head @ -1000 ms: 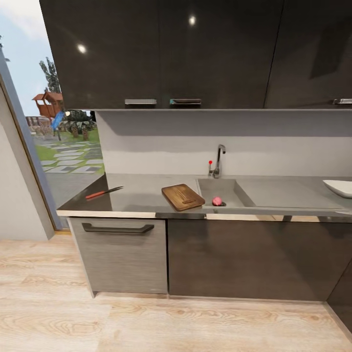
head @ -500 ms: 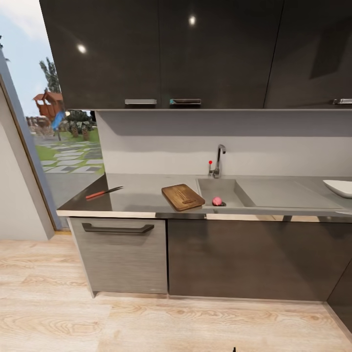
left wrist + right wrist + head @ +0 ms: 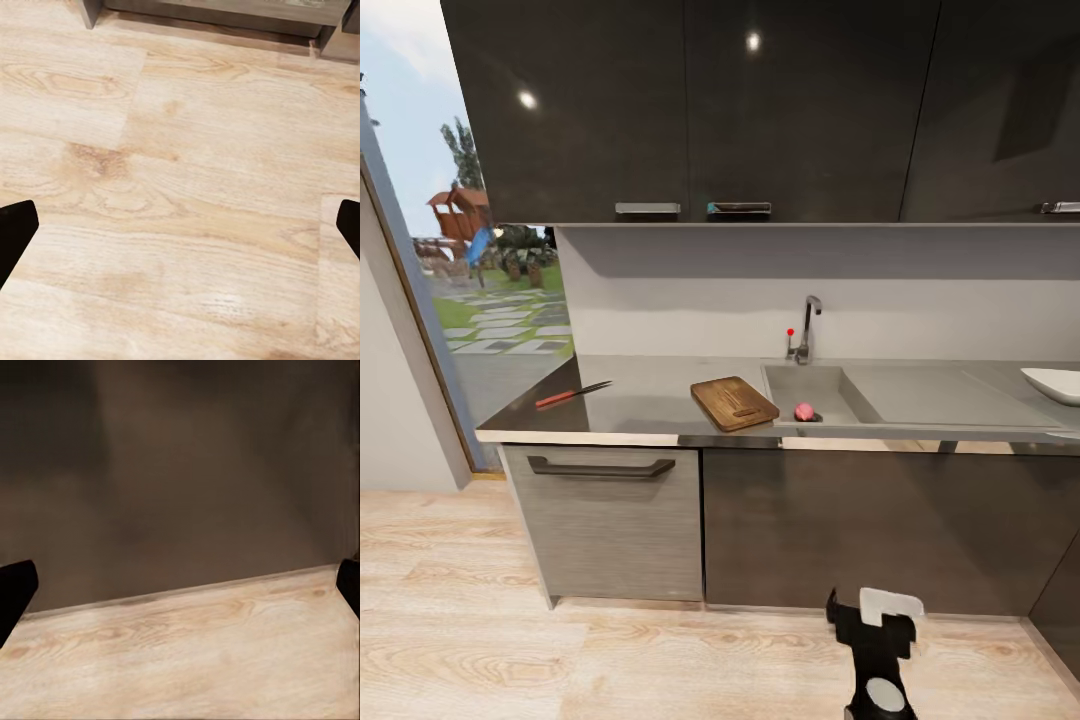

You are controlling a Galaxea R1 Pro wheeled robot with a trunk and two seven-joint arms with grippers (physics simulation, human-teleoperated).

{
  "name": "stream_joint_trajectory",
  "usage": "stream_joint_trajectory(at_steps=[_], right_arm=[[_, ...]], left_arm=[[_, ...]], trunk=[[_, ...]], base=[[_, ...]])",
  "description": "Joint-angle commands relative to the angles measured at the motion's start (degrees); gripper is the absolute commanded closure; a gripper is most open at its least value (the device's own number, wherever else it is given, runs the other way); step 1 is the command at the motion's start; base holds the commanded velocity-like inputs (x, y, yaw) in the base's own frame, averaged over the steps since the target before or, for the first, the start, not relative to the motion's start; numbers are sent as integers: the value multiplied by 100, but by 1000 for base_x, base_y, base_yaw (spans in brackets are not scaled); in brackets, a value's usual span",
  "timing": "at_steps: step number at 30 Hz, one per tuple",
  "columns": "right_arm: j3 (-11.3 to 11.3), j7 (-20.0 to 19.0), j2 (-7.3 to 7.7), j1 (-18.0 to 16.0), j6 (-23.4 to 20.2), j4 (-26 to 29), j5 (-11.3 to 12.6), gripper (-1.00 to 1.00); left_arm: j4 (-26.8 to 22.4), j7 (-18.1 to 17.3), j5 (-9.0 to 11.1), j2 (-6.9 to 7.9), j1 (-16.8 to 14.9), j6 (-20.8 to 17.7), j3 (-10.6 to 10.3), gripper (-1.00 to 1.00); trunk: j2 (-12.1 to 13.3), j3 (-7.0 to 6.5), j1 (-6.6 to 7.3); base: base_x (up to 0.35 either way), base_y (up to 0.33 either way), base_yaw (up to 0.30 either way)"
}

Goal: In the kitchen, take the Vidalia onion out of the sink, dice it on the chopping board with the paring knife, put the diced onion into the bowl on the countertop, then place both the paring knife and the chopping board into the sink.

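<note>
You stand well back from the table [image 3: 660,400], with nothing yet grasped. Your right gripper [image 3: 875,610] shows low in the head view, in front of the dark cabinets [image 3: 860,520]; in the right wrist view its fingertips [image 3: 15,592] sit at the far edges, so it is spread wide and empty. The left gripper [image 3: 180,240] is spread too, pointing down at the wooden floor [image 3: 187,187].

The Vidalia onion [image 3: 804,411] lies in the sink [image 3: 830,390], close to the front wall and beside the drain. The chopping board [image 3: 734,402] sits just left of the sink, the paring knife [image 3: 572,393] well apart at the table's left end, the bowl [image 3: 1055,384] at the far right.

The risks, as I judge them:
- Raising the right arm this near the cabinets could knock it against the table's front edge.
- The onion is round; a poor pinch could send it rolling around the basin.
- Reaching over the sink's front wall hides the onion from you.
- The board overhangs towards the edge; a brush could shift it.
</note>
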State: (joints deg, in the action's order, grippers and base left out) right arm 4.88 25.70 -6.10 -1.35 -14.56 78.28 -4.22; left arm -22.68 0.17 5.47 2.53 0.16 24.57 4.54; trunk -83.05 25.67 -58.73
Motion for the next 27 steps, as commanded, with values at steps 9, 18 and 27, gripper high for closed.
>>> stream_joint_trajectory(at_steps=[9, 18, 27], right_arm=[[64, 256, -389, -770, -1251, 1039, -1074, -100], [68, 243, -389, -2034, -2256, 1083, -1160, -100], [71, 230, -389, -3373, -3390, 1041, -1127, -100]], left_arm=[[0, 1, 68, 10, 2, 4, -7, -100], [0, 1, 63, 11, 2, 4, -6, -100], [0, 1, 60, 11, 2, 4, -13, -100]], trunk=[[-3, 6, 0], [-3, 6, 0], [-3, 6, 0]], base=[[0, 0, 0], [0, 0, 0], [0, 0, 0]])
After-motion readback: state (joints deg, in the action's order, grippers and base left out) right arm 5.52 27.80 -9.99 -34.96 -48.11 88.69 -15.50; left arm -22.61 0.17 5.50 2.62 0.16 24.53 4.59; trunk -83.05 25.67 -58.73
